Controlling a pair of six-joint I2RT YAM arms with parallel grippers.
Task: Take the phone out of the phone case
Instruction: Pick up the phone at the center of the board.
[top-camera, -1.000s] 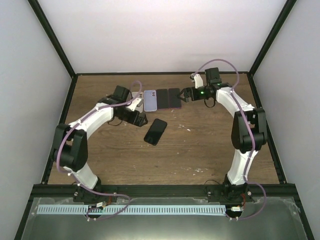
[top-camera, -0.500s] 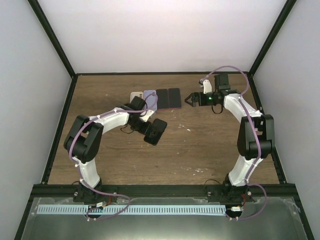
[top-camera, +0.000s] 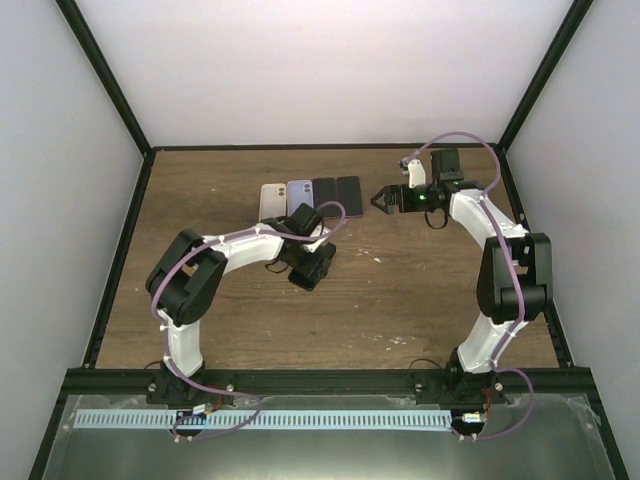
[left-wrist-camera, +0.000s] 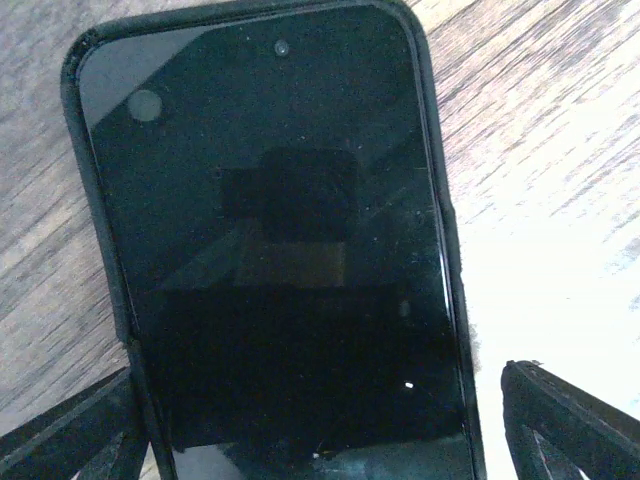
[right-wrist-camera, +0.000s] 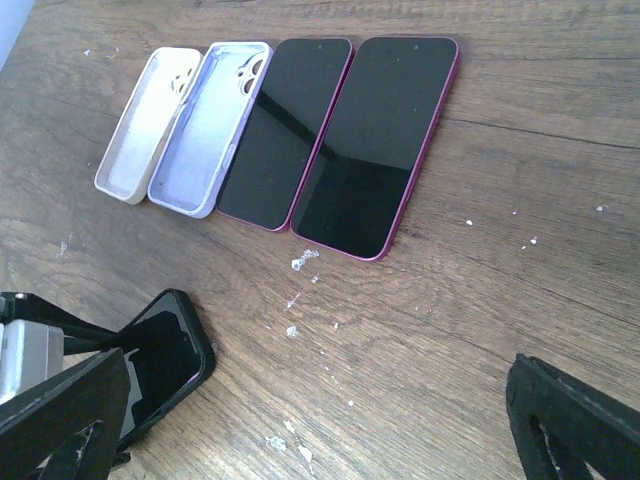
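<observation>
From above, we see a brown wooden table inside a white-walled enclosure. The left arm curls in toward the middle. The left gripper hangs over a phone that lies flat near the table's centre, and it covers most of the phone. Toward the far edge, four things lie side by side in a row: a white case, a lavender case and two dark phones. The right gripper hovers just right of that row, jaws spread, holding nothing.

From the left wrist, the phone fills the view, its dark screen facing up. It sits inside a black phone case whose rim wraps its edges. The gripper's two fingers stand wide apart at the bottom corners, one on each side of the phone's near end. The left one is just beside the case rim, and we cannot tell whether it touches. The right one stands clear, with bare table between it and the case. The jaws have not closed on anything.

From the right wrist, both empty cases lie hollow side up, and the two dark phones, edged in magenta, lie screen up beside them. The cased phone lies at lower left, well apart from the row. The right gripper's fingers sit in the bottom corners, fully spread and empty.
</observation>
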